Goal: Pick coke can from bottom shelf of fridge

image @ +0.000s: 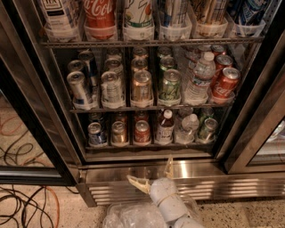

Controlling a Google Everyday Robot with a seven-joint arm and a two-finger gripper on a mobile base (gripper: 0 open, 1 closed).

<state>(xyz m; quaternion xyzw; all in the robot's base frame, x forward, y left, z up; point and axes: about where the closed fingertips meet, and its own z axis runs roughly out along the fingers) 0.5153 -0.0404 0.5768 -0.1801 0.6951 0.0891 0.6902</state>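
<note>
Speckling the ground at the lower left is a pale terrazzo floor [67, 213], where black and orange cables [24, 209] lie in loose loops. The fridge [249, 111] fills most of the view, with black door frames on both sides and a shiny, slatted stainless-steel base along the bottom.

The bottom shelf [151, 145] is the lowest wire rack, dim and set back behind the steel lip. The coke can [142, 132] stands upright at its front edge, a little left of the middle, with its silver top showing. A bronze can [119, 132] stands just to its left, and a silver-blue can [96, 133] sits nearer the shelf's front left corner. Just to the coke can's right is a dark bottle with a white cap [165, 127], then a clear water bottle [187, 129], and a green can [207, 129] near the front right corner.

The rack above holds rows of upright cans, a water bottle [198, 80] and tilted red cans [225, 82] at its right end. A large Coca-Cola can [100, 13] stands on the top level.

The gripper [149, 168] is low, in front of the steel base, below the shelf's front edge and slightly right of the coke can. Its two fingers are spread wide, one pointing left and one up, and they hold nothing. The pale arm [171, 205] rises from the bottom edge, with crinkled clear plastic [131, 217] beside it. Only the steel lip lies between the gripper and the shelf.
</note>
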